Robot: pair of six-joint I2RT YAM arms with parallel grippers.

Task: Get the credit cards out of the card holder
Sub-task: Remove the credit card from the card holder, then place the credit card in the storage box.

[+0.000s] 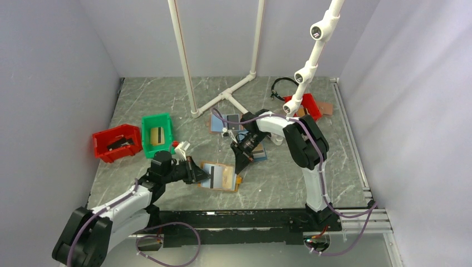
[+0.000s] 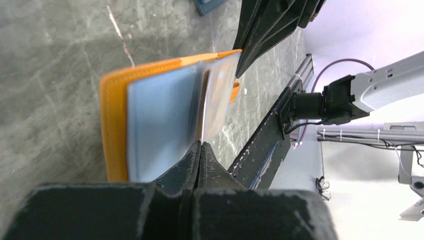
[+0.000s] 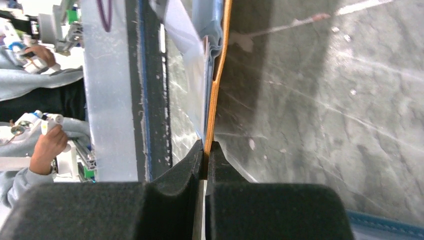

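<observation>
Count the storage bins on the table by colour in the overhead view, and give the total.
Red bins: 2 (left red bin, rear red bin)
Green bins: 1 (green bin)
Total: 3

We count two grippers: left gripper, right gripper. Three bins: left red bin, right red bin, green bin. Three holders: orange holder, far blue holder, near blue holder.
</observation>
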